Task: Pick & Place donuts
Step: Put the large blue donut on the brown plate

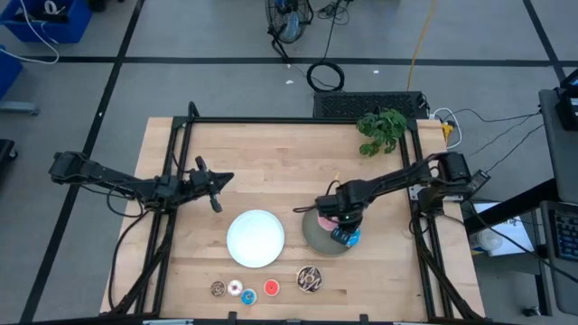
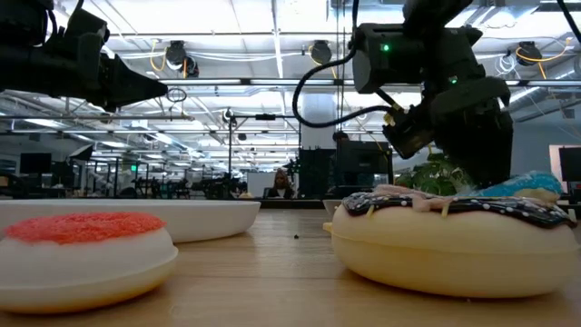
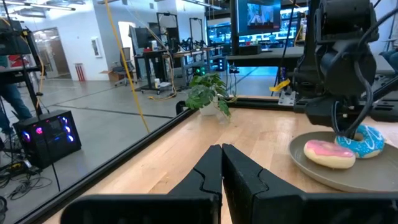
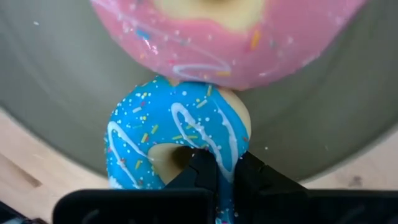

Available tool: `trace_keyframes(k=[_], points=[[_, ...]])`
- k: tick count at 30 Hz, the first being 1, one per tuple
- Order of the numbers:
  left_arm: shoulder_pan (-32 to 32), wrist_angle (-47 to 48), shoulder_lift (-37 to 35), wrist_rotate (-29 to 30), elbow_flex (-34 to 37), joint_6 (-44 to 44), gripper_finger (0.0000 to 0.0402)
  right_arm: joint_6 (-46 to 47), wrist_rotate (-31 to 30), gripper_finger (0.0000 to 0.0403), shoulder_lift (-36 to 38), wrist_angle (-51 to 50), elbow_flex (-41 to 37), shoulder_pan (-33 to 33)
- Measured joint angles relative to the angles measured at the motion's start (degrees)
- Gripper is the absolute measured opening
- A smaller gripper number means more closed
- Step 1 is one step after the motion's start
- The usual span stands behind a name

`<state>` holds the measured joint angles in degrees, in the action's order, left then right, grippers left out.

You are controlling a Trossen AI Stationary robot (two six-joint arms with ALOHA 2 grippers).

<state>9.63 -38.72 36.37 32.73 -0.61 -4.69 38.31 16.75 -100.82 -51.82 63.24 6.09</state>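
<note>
On the grey plate (image 1: 312, 239) lies a pink donut (image 3: 328, 153). A blue sprinkled donut (image 4: 177, 134) stands beside it, touching the pink donut's edge, with my right gripper (image 1: 341, 230) shut on it from above. A chocolate-brown donut (image 1: 310, 279) and several mini donuts, among them a red one (image 1: 271, 288), lie on the wood near the table's front edge. My left gripper (image 3: 222, 150) waits shut and level above the table's left part, touching nothing. My right gripper pinches the blue donut's ring (image 4: 227, 163) between its two fingers, one finger (image 4: 200, 169) in the hole and the other outside. The fingers come steeply from above. The donut is tilted, its lower edge (image 3: 368, 153) down at the grey plate, against the pink donut.
A white plate (image 1: 256, 238) sits left of the grey plate. A small green plant (image 1: 381, 129) stands at the far right corner. Black frame rails (image 1: 176, 171) run along the table's left and right sides.
</note>
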Motion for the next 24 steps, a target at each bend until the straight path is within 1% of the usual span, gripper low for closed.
trace_keyframes(k=[5, 8, 11, 24], points=[[-0.02, 0.00, -0.01, 0.00, -0.01, 0.00, 0.0017, -1.57, -0.02, 0.0009, -0.52, 1.49, 0.00, -0.24], [-0.02, 0.00, 0.00, 0.00, -0.01, -0.12, 0.0017, -3.21, -0.04, 0.0018, -0.52, 2.64, 0.00, -0.39], [0.00, 0.00, 0.00, 0.00, -0.01, -0.55, 0.0017, -4.60, -0.24, 0.0043, -0.52, 2.96, 0.00, -0.39], [-0.01, 0.00, 0.00, 0.00, 0.00, -0.55, 0.0017, -4.57, -0.37, 0.0165, -0.52, 3.50, -0.02, -0.48]])
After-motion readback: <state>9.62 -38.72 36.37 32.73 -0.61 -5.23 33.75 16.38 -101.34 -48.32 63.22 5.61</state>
